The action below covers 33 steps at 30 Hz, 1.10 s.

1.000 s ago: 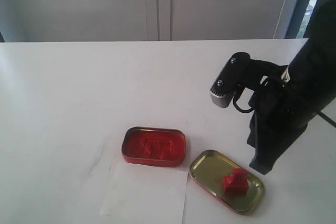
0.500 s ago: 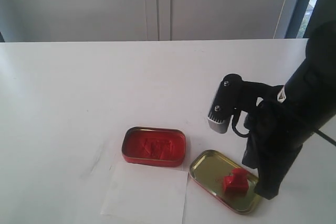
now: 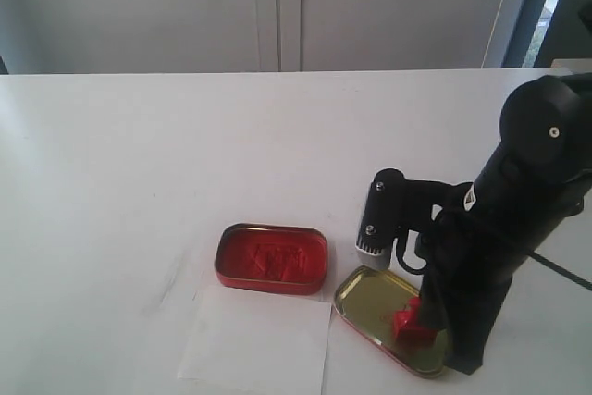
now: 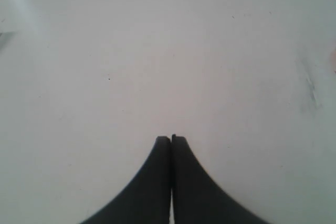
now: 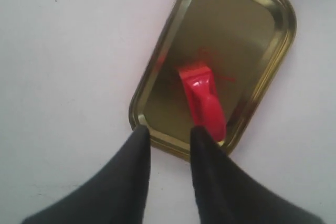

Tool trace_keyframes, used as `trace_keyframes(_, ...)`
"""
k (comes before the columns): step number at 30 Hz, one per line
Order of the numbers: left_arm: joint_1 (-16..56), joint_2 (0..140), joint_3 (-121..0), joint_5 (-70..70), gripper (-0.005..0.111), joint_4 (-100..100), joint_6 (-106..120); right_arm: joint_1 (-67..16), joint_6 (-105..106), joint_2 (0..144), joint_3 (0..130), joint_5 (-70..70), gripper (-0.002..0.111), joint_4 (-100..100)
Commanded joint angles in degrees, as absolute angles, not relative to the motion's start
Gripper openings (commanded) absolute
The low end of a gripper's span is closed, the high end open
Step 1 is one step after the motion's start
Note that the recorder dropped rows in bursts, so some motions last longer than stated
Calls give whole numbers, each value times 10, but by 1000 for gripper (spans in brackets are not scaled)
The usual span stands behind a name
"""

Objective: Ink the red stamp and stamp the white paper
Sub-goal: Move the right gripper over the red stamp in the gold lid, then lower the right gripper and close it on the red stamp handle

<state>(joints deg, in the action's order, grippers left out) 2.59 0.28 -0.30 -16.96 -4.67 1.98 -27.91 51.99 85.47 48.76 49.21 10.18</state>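
**A:** Okay, quick counts — what's on the white tabletop (image 3: 139, 154)?

**B:** One small red plastic stamp (image 3: 410, 320), one red rounded-rectangle ink tin (image 3: 271, 257), one gold metal tin lid (image 3: 363, 295) and one thin white paper sheet (image 3: 254, 339). Four items, plus two grippers.

**A:** Where's the stamp?

**B:** Inside the gold lid, toward the end nearest the black right arm (image 3: 499, 219). In the right wrist view it looks tipped over on the lid floor, though I can't be sure.

**A:** Right gripper (image 5: 168, 132)?

**B:** Low over the lid's rim, jaws apart with only the rim and table in the gap. One fingertip (image 5: 198, 135) sits right at the stamp's near end, and I can't tell whether it touches. The stamp is not between the fingers.

**A:** Left gripper (image 4: 171, 139)?

**B:** Jaws pressed together with nothing in them, over bare table. It doesn't show in the exterior view.

**A:** Paper and tin?

**B:** The paper lies flat at the table's front edge, just beside the lid. The open ink tin sits at the paper's far edge — touching or overlapping it, unclear which.
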Motion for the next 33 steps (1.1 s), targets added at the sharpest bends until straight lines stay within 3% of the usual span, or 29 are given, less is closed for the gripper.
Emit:
trace_keyframes(1, 25, 0, 0, -167, 0, -49, 19, -279, 531, 855, 491, 490, 36, 106)
trace_keyframes(10, 25, 0, 0, -167, 0, -49, 19, -279, 587, 867, 477, 458, 48, 103)
trace_keyframes(33, 25, 0, 0, -167, 0, -49, 19, -279, 592, 888, 466, 383, 47, 76)
